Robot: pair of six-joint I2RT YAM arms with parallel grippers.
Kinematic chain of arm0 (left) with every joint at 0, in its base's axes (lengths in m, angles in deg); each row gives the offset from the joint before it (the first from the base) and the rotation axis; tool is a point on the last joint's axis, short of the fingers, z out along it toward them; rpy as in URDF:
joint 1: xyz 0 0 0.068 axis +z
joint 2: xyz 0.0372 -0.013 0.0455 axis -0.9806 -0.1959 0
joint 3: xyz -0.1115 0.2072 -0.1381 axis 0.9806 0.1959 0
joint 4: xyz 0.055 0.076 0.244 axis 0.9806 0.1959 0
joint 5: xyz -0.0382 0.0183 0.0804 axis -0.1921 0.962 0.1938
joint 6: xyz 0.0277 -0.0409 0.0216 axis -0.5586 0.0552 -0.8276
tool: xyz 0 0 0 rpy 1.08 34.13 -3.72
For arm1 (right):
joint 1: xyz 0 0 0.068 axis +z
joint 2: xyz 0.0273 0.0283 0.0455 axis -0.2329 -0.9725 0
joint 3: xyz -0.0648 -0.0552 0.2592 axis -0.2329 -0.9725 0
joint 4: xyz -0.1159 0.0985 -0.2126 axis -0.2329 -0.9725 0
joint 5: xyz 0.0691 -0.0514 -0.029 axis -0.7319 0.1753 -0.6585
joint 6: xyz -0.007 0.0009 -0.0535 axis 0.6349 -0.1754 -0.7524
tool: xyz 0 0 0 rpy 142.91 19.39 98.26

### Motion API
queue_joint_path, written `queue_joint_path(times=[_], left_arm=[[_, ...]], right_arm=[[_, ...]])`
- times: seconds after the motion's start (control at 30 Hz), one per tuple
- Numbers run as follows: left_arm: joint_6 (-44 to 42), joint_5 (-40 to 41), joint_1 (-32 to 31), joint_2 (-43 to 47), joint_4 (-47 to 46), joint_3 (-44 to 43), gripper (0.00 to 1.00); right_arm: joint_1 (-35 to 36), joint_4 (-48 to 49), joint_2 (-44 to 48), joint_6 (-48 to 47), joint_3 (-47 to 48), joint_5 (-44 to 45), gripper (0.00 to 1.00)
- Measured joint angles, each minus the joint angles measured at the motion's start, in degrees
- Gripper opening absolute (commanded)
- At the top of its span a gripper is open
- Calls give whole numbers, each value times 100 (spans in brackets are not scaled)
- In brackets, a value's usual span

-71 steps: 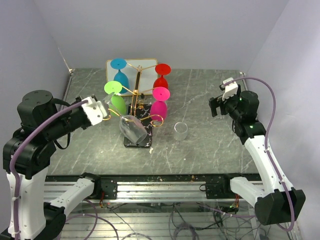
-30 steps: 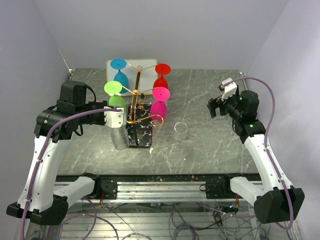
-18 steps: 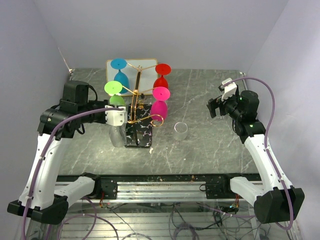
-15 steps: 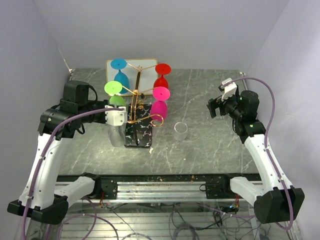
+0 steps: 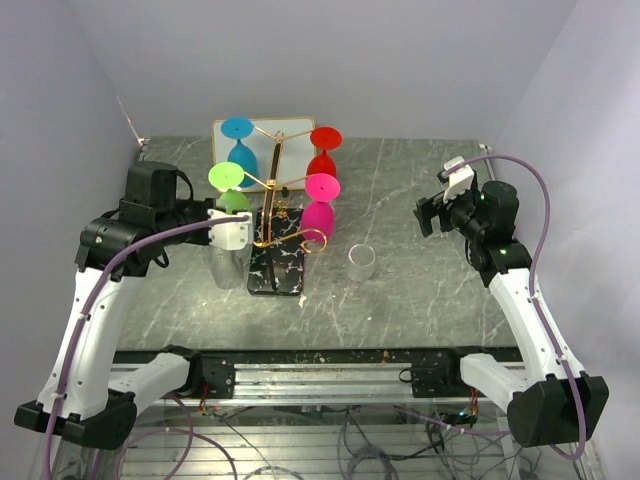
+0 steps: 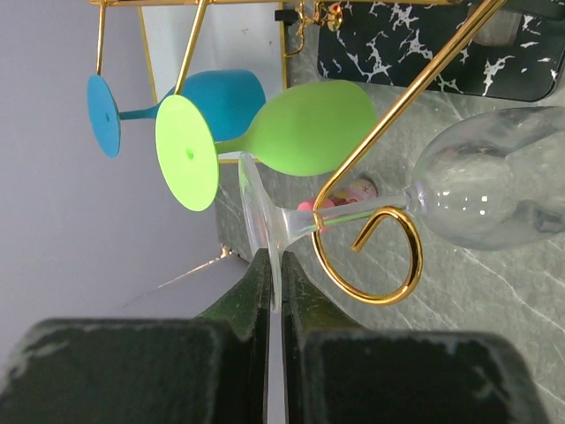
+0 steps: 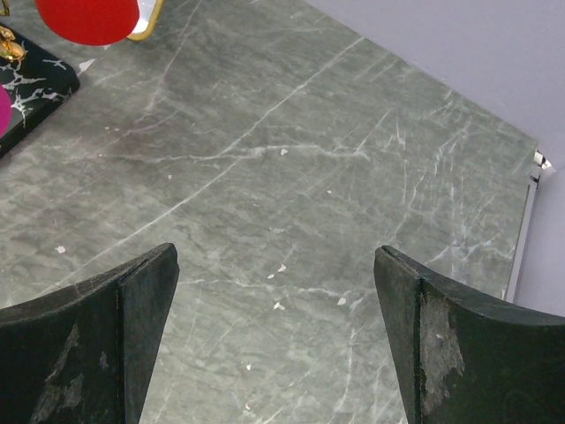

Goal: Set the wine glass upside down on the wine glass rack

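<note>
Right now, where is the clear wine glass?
Top view, left of centre: the clear wine glass, held by the left hand, beside the green glass and the rack.

Clear wine glass [image 6: 481, 190] inverted, stem crossing gold scroll arm of wine glass rack [image 6: 424, 42].

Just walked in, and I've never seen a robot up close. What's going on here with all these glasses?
The left gripper is shut on the foot of a clear wine glass. It holds the glass bowl down, with the stem at the curled end of one arm of the gold rack. It has not let go. Four coloured glasses hang on the rack upside down. The right gripper is open, off to the side, holding nothing.
</note>
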Motion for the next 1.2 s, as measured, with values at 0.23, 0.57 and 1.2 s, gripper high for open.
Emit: queue_joint_path(times=[0.23, 0.57, 1.2], left_arm=[[-61, 214, 0, 66, 17, -2, 7], [-101, 326, 0, 201, 284, -76, 7], [-136, -20, 0, 264, 693, -435, 7]], right_arm=[[-26, -48, 0, -4, 0, -7, 92], [-37, -98, -4, -24, 0, -15, 92], [-72, -120, -4, -39, 0, -28, 92]])
